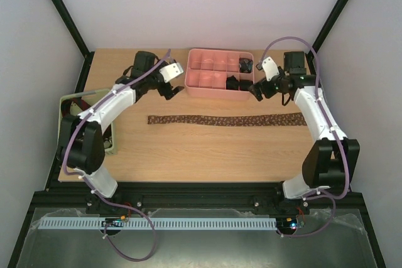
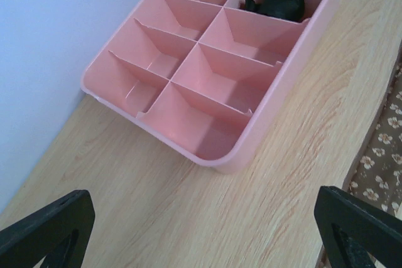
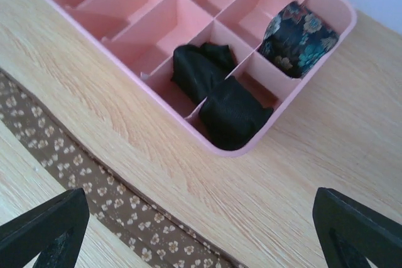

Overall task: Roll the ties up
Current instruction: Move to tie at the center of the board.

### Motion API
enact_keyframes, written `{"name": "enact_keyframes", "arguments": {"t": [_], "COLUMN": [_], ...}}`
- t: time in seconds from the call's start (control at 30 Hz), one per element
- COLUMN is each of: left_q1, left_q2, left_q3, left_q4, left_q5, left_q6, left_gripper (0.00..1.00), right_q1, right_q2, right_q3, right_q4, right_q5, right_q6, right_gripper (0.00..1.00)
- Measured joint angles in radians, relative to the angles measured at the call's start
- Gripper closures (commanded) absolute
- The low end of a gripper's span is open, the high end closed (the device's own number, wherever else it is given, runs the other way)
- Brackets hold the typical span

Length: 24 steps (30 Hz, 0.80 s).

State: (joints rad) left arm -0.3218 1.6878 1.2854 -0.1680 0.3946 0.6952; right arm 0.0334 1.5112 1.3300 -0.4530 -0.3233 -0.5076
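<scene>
A brown tie with tiny pale flowers (image 1: 226, 119) lies flat and straight across the table; it also shows in the right wrist view (image 3: 94, 186) and at the edge of the left wrist view (image 2: 383, 161). Two black coils (image 3: 195, 70) (image 3: 232, 114) and a dark flower-patterned coil (image 3: 295, 39) sit in compartments at the right end of the pink tray (image 1: 200, 90). My left gripper (image 1: 172, 91) (image 2: 201, 243) is open and empty above the table near the tray's left corner. My right gripper (image 1: 256, 90) (image 3: 201, 243) is open and empty near the tray's right corner, above the tie's right part.
The pink tray's (image 2: 220, 158) left compartments hold nothing. A pale green slotted basket (image 1: 66, 101) stands at the table's left edge, partly under my left arm, with dark fabric inside. White walls close in the back and sides.
</scene>
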Motion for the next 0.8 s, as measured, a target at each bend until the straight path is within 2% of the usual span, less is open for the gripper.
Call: {"name": "enact_keyframes", "arguments": {"t": [0.07, 0.13, 0.23, 0.37, 0.5, 0.63, 0.8], "left_q1": [-0.003, 0.002, 0.032, 0.087, 0.088, 0.071, 0.056], "left_q2": [0.015, 0.093, 0.198, 0.259, 0.268, 0.278, 0.303], "left_q3": [0.038, 0.121, 0.171, 0.166, 0.145, 0.119, 0.089], "left_q4": [-0.028, -0.105, -0.188, -0.368, -0.477, -0.507, -0.496], "left_q5": [-0.003, 0.021, 0.043, 0.034, 0.010, -0.013, -0.039], "left_q6": [-0.019, -0.028, -0.028, 0.092, 0.231, 0.307, 0.352], "left_gripper": [0.01, 0.01, 0.01, 0.01, 0.04, 0.08, 0.11], "right_q1": [0.000, -0.009, -0.059, -0.149, -0.198, -0.195, -0.193], "right_q2": [0.009, 0.062, 0.189, 0.322, 0.344, 0.360, 0.466], "right_q3": [0.000, 0.012, 0.027, 0.024, -0.006, 0.000, 0.068], "right_q4": [-0.023, -0.074, -0.160, -0.272, -0.296, -0.290, -0.289], "right_q5": [0.010, 0.021, 0.048, 0.098, 0.138, 0.142, 0.152], "right_q6": [-0.057, -0.113, -0.202, -0.349, -0.499, -0.608, -0.697], "right_gripper": [0.01, 0.02, 0.11, 0.17, 0.18, 0.21, 0.29]}}
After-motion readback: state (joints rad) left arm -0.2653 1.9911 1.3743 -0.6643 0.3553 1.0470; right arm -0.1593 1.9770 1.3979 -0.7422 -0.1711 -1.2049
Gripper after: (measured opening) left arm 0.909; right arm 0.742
